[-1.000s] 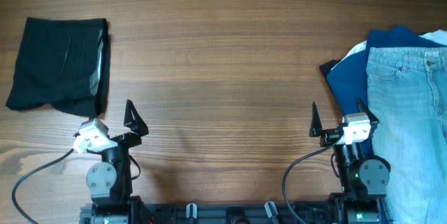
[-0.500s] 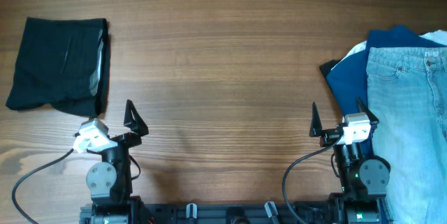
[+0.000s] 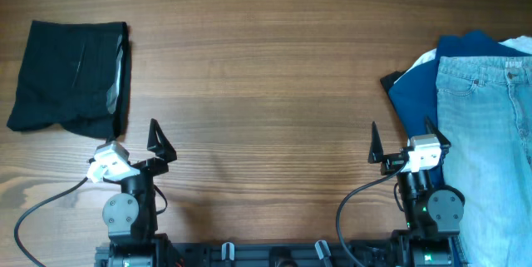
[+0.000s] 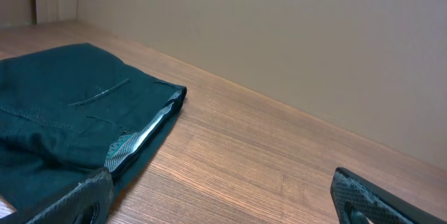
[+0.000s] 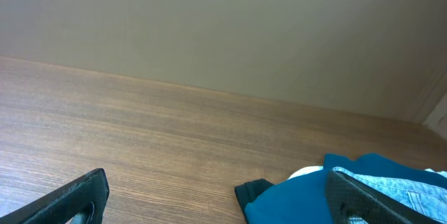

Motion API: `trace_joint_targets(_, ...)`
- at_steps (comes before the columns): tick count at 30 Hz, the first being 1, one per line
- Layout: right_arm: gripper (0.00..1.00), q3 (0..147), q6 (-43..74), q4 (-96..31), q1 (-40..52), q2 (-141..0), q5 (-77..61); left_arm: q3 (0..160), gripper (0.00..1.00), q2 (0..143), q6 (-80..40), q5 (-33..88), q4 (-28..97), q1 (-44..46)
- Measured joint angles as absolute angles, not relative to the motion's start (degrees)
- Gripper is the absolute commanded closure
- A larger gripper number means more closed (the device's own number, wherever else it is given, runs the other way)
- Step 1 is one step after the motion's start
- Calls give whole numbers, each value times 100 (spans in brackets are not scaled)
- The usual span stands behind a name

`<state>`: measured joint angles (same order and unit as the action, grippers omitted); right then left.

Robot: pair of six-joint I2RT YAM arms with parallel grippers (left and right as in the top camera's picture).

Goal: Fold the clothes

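Folded black garment (image 3: pixel 71 71) far left; jeans (image 3: pixel 490 134) stacked over navy garment (image 3: pixel 414 92) and white garment (image 3: pixel 426 57), right. Left gripper (image 3: pixel 131 146), right gripper (image 3: pixel 403 138): jaws spread.

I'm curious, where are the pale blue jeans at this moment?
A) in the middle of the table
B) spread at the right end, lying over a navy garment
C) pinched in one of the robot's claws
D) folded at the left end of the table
B: the jeans lie at the right end, overlapping the navy garment; the piece at the left end is the black garment.
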<state>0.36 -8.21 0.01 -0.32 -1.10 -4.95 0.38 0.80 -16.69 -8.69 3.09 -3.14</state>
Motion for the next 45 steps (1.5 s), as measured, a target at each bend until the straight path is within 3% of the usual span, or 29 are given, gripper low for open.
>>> trace_joint_targets(11,0,36,-816,3,-32,-110,-519,38,0,80,-1669,-600,327,-314)
trace_joint_targets(19,0,62,-1,163,-32,-110,-1278,106,0,80,-1669,16,141,-314)
trace_joint_targets(25,0,1164,392,-635,-32,-250,-1398,1326,0,379,-1671,54,906,-314)
trace_joint_targets(30,0,2659,644,-1890,-32,-1706,-1415,2733,0,1616,-1693,23,1621,-314)
trace_joint_targets(35,0,4143,711,-2991,-32,-3538,-1691,4941,0,3942,-1876,8,3363,-314)
trace_joint_targets(40,0,4934,731,-3166,-32,-4873,-2834,6587,0,5835,-1944,174,4484,-314)
trace_joint_targets(45,0,5065,1243,-3013,-139,-6047,-2410,6748,0,6357,-1968,733,4628,-314)
